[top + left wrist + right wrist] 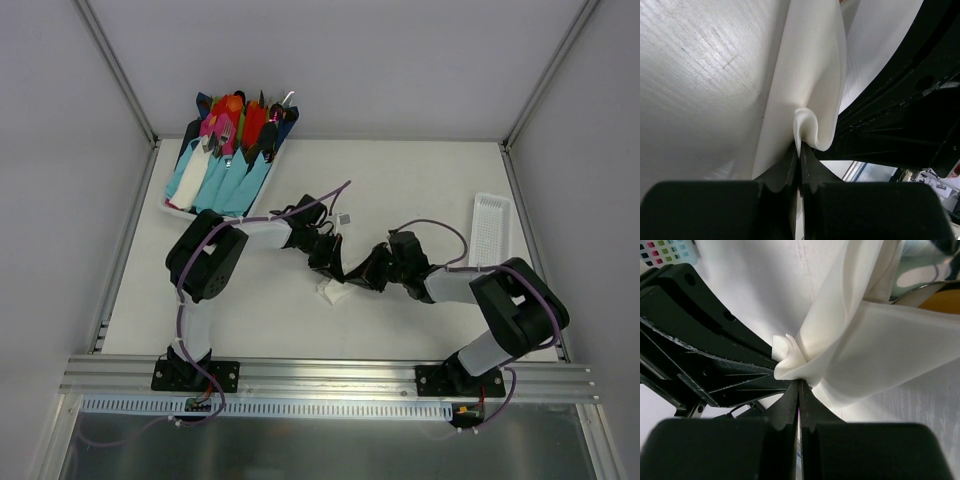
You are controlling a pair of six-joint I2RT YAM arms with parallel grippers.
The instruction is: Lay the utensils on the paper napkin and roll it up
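Observation:
The white paper napkin [330, 292] is bunched between my two grippers at the table's middle, mostly hidden under them in the top view. My left gripper [800, 150] is shut on a curled fold of the napkin [807, 75]; from above the left gripper [333, 268] is just left of the right one. My right gripper [799, 384] is shut on a gathered corner of the napkin [870, 345]; it also shows in the top view [362, 275]. Past the napkin, the right wrist view shows the silvery spoon head [917, 275] and a bit of the golden-yellow utensil [945, 301].
A tray of pink, red and orange cutlery in light-blue wraps [225, 150] stands at the back left. A white slotted plastic tray [490, 228] lies at the right edge. A small card-like piece is fixed to my left arm. Metal frame rails run along the table's sides.

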